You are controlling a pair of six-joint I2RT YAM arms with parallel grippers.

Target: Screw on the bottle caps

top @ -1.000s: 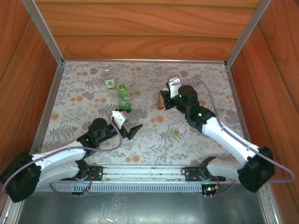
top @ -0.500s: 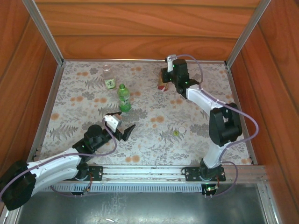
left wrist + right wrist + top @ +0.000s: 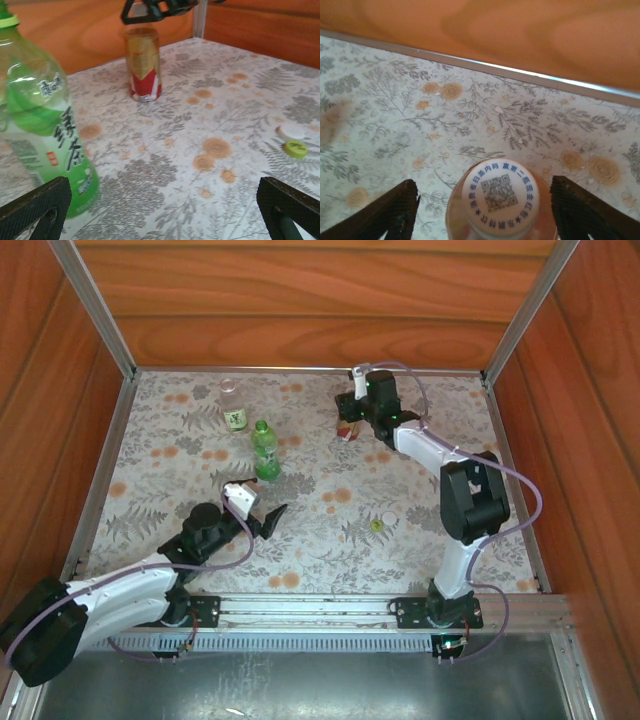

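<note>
1. Counter (image 3: 150,530): flower-patterned sheet with wooden walls around it. We read the clock from its centre in the overhead view, with 12 o'clock at the far wall.
2. Clear bottle (image 3: 233,408): upright at 11 o'clock toward the far-left corner, with a dark-and-white label. We cannot tell whether its mouth carries a cap.
3. Green bottle (image 3: 265,453): upright at 10 o'clock, near the clear bottle and at that one's 5 o'clock.
4. Green bottle's mouth (image 3: 7,20): open, with no cap on it.
5. Amber bottle (image 3: 346,427): upright at 1 o'clock close to the far wall, with a red-and-white label.
6. Printed cap (image 3: 497,194): white, seated on the neck of the amber bottle. Its top bears a square code inside a ring of blue lettering.
7. Loose white cap (image 3: 390,517): lies flat on the counter at 4 o'clock, well apart from all three bottles.
8. Loose yellow-green cap (image 3: 377,526): lies flat just beside the loose white cap, at that one's 8 o'clock. We cannot tell whether the two touch.
9. Left pincer (image 3: 268,523): over the counter at 8 o'clock, pointing toward 1 o'clock. Its fingers are spread wide with nothing between them.
10. Right pincer (image 3: 349,420): directly above the amber bottle at 1 o'clock. Its jaws are parted, one finger to each side of the printed cap and clear of it, gripping nothing.
</note>
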